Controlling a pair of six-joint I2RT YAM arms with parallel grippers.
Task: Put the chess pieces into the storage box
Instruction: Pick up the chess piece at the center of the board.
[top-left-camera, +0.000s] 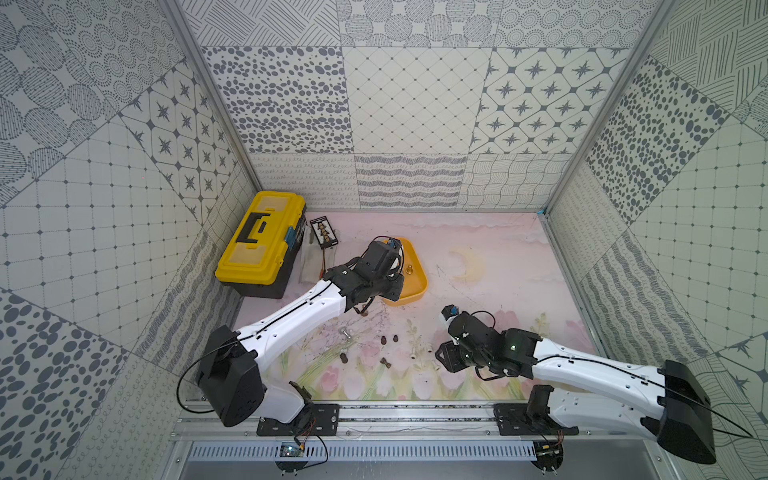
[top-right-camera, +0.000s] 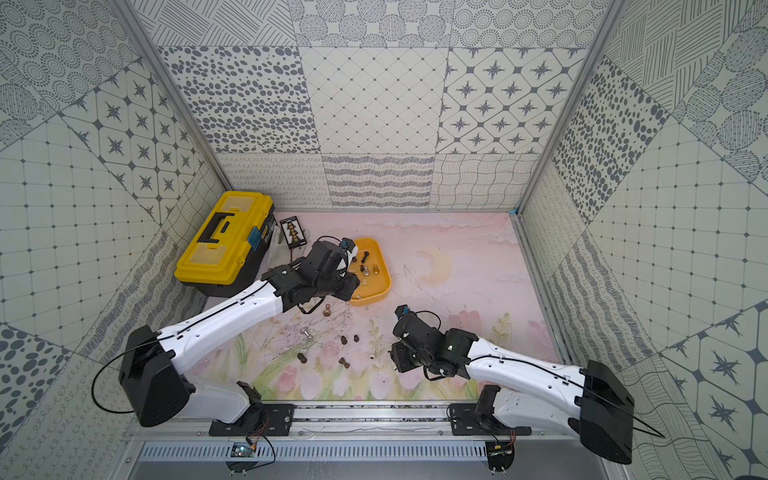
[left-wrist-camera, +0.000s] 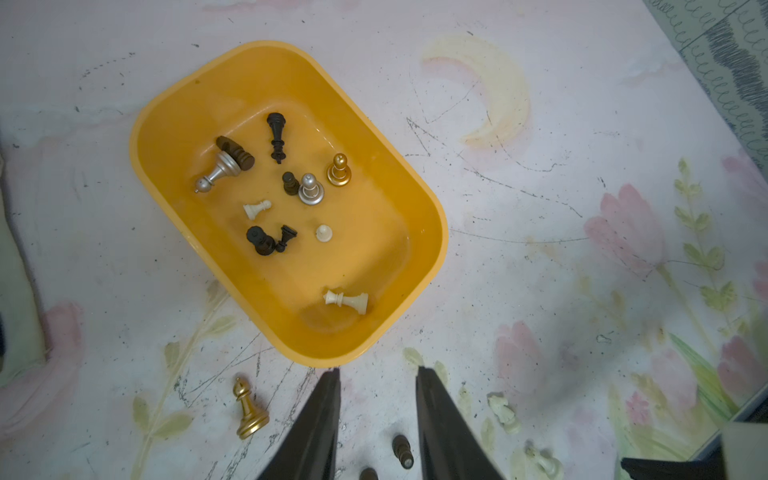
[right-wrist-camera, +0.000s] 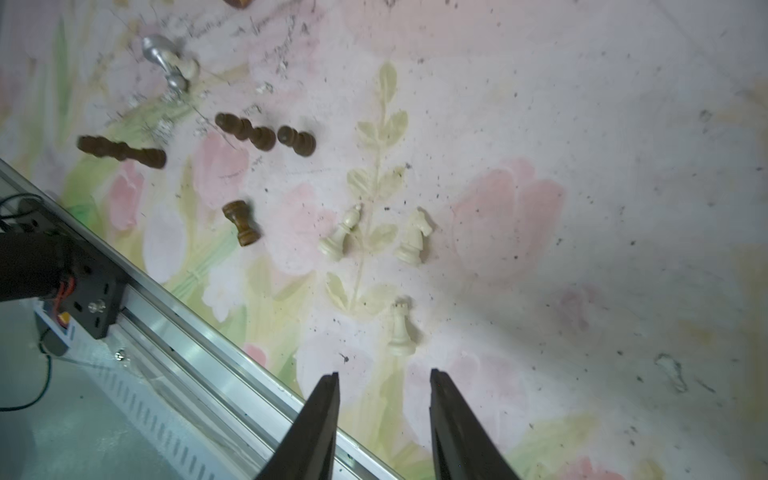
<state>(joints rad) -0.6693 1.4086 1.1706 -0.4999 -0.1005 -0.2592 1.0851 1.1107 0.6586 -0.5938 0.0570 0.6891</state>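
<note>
**Chess sort: both end effectors empty, 11 pcs in box**

Far L of table (top-left-camera: 511, 249): yellow-black toolbox (top-left-camera: 259, 241), lid shut, against L wall. Just R of it, a small black card (top-left-camera: 324, 233) lay flat w/ rows of tiny figures on it.

L end effector (left-wrist-camera: 376, 415): fingers spread, nothing betw. them, over the table just off one short end of the storage box (left-wrist-camera: 166, 124). Gold bishop (left-wrist-camera: 248, 409) lay on its side on the table beside that end, outside the box.

Storage box sat R of the card, skewed to the table edges. L wrist covered part of it in both top views. L wrist view showed 11 chess pieces (left-wrist-camera: 259, 240) inside:
- silver bishop (left-wrist-camera: 218, 172) lying, touching a dark pc
- tall black pc (left-wrist-camera: 276, 135) lying
- gold pawn (left-wrist-camera: 338, 171) and silver pawn (left-wrist-camera: 311, 190) upright
- cream queen (left-wrist-camera: 347, 300) lying alone near the end closest to the fingers
- the rest were small black + cream pcs, mid-box

Loose on table, front-centre, per R wrist view:
- silver pc (right-wrist-camera: 164, 58)
- three dark brown pcs (right-wrist-camera: 245, 131)
- brown rook (right-wrist-camera: 242, 222) on its side
- cream bishop (right-wrist-camera: 338, 235), cream knight (right-wrist-camera: 413, 239) and cream rook (right-wrist-camera: 400, 328), none touching

R end effector (right-wrist-camera: 384, 415): fingers spread, empty, over the table. Cream rook was the nearest pc to it, no contact.
</note>
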